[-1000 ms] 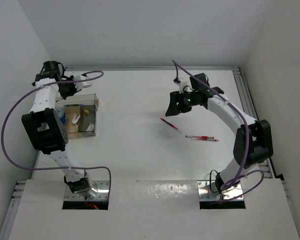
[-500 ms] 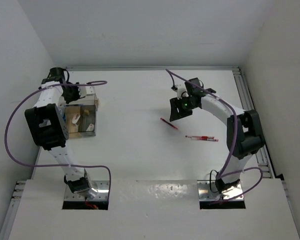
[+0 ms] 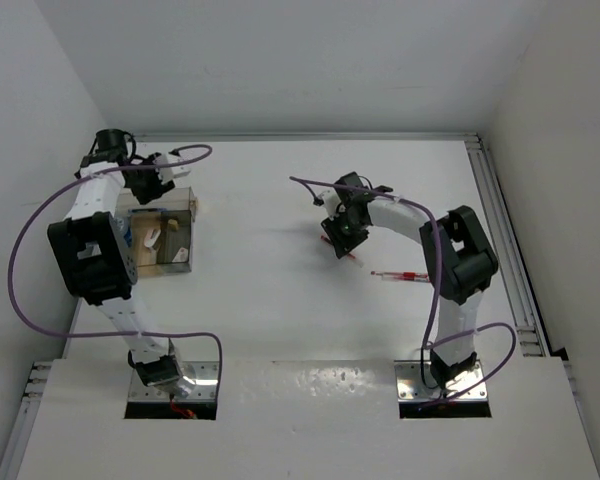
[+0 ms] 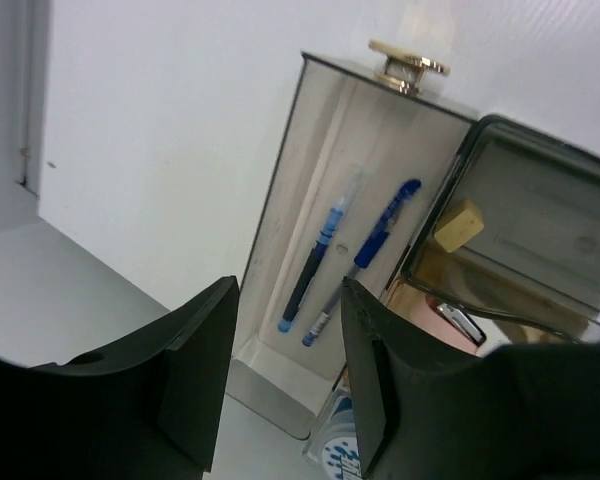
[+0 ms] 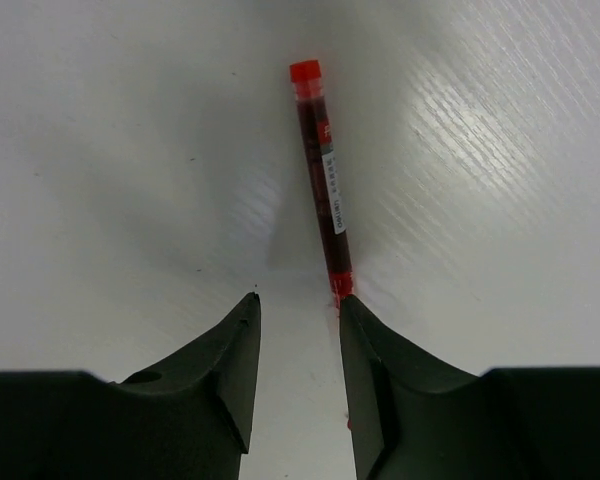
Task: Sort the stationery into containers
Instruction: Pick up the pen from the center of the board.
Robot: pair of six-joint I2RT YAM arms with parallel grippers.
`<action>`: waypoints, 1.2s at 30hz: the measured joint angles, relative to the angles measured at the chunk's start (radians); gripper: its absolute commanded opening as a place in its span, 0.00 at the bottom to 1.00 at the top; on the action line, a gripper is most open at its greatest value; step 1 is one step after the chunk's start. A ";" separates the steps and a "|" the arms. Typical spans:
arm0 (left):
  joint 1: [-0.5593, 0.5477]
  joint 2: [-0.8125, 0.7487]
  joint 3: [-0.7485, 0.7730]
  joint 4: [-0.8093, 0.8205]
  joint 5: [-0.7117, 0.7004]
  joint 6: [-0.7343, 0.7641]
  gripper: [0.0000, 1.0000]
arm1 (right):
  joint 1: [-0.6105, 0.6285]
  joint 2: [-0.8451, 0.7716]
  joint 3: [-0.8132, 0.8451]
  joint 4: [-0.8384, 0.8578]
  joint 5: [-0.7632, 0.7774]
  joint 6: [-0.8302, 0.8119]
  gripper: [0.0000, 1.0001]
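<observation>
A thin red pen [image 5: 320, 180] lies on the white table, seen in the top view [image 3: 349, 255] under my right gripper [image 3: 337, 238]. That gripper [image 5: 298, 308] is open and low over the table. Its right fingertip [image 5: 352, 312] is still above the pen, and the pen lies ahead of the jaws, not between them. A second red pen [image 3: 404, 275] lies to the right. My left gripper [image 3: 150, 183] is open and empty [image 4: 285, 370] above the clear box [image 4: 280, 215], which holds two blue pens [image 4: 320, 255]. A beige eraser [image 4: 458, 225] and a blue-white roll [image 4: 342, 440] lie beside it.
The clear box [image 3: 185, 262] sits at the table's left side, close to the left wall. A small gold round piece [image 4: 408, 62] rests at its far end. A rail [image 3: 500, 220] runs along the table's right edge. Purple cables loop off both arms.
My right gripper has turned and dropped almost straight down toward the nearer red pen. My left gripper has stayed above the box with only a slight shift.
</observation>
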 measured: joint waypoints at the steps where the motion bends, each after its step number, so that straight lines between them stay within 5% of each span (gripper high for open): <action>1: 0.002 -0.018 0.000 -0.001 0.017 -0.013 0.52 | 0.001 0.010 0.002 0.000 0.009 -0.007 0.36; 8: 0.003 -0.311 -0.082 0.016 0.148 -0.098 0.53 | 0.003 0.056 0.005 0.007 0.087 -0.045 0.32; 16: -0.009 -0.491 -0.168 -0.011 0.266 -0.143 0.51 | 0.004 0.055 0.001 0.021 0.118 -0.088 0.05; 20: -0.045 -0.532 -0.225 -0.047 0.297 -0.130 0.49 | 0.004 0.050 -0.002 0.018 0.096 -0.089 0.00; 28: -0.401 -0.805 -0.507 -0.045 0.252 -0.053 0.49 | 0.002 0.024 0.069 -0.095 -0.219 0.061 0.00; 36: -0.742 -0.818 -0.560 -0.048 0.156 -0.068 0.47 | 0.023 -0.038 0.108 -0.074 -0.618 0.264 0.00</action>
